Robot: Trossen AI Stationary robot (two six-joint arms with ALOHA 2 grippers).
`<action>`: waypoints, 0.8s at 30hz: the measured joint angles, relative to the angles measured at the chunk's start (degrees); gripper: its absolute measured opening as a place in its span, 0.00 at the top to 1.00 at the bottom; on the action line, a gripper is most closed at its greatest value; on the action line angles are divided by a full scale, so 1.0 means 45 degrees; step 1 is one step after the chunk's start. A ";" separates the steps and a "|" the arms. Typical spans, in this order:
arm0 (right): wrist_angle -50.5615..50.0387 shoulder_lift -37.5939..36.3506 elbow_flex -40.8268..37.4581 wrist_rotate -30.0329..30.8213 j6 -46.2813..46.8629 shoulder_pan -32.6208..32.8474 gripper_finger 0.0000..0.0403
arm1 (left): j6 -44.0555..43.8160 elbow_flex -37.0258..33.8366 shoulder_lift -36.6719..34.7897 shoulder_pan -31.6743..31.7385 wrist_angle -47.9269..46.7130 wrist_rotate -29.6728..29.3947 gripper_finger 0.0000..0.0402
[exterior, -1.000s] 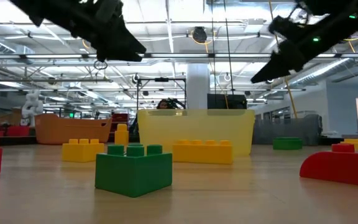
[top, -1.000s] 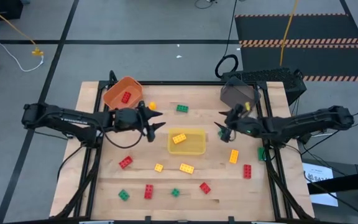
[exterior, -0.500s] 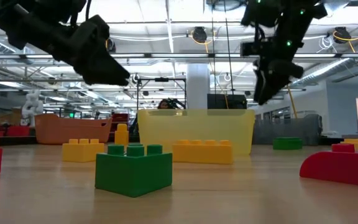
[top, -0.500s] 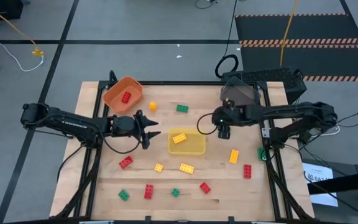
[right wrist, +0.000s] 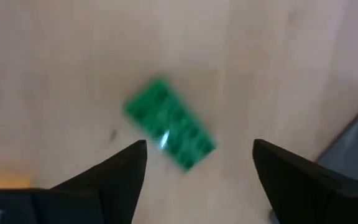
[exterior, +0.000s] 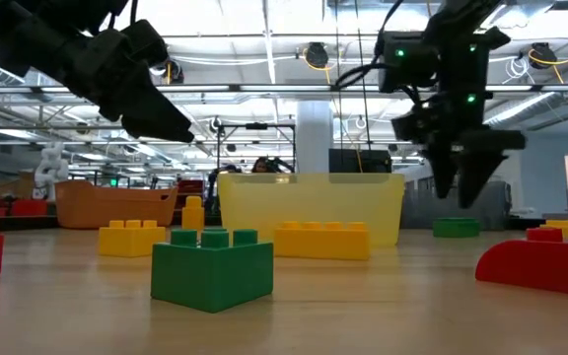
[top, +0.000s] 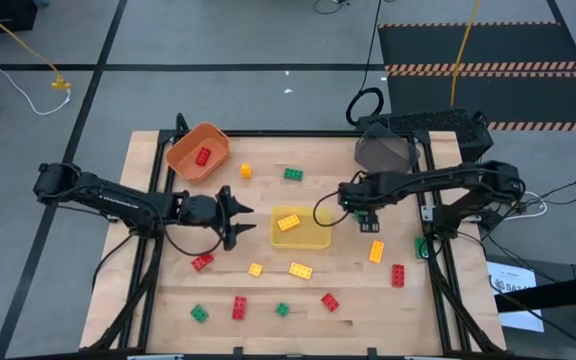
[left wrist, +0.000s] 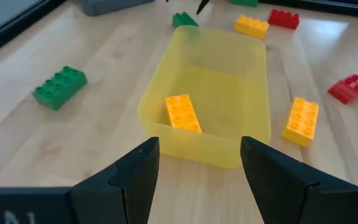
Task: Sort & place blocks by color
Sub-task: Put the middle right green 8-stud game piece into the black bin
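High view shows the table from above, with the right gripper now pointing down just past the yellow bin, on the side near the dark grey bin. A second ago it was out by the grey bin, and it has shifted only a little since, turning down and coming lower. The left gripper has slid a little too, and now sits just beside the yellow bin on its other side. I think the right arm is going for a green block, which would belong in the grey bin, since red is in the orange bin and yellow is in the yellow one. The right wrist view shows what the top view hides: a green block lying flat on the wood, between the two dark fingers, which stand wide apart and hold nothing. From above, the arm covers that block. The left wrist view shows the left fingers also spread with nothing in them, and a yellow block resting inside the yellow bin. The low view shows the right gripper hanging above the table, not touching the wood yet. Many blocks wait loose on the table: a red block, a yellow one, a small green one and more. One red block sits in the orange bin. Most sorting is not done.
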 joint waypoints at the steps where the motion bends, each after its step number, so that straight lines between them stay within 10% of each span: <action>1: -0.0228 -0.0111 0.0002 -0.0246 0.0063 0.0034 0.29 | 0.0000 0.0000 0.0001 -0.0023 -0.0003 0.0003 0.44; 24: 0.0213 0.0412 -0.0494 -0.0110 -0.2136 0.0198 0.27 | -0.0318 0.0010 0.0005 -0.0276 0.0215 -0.0146 0.44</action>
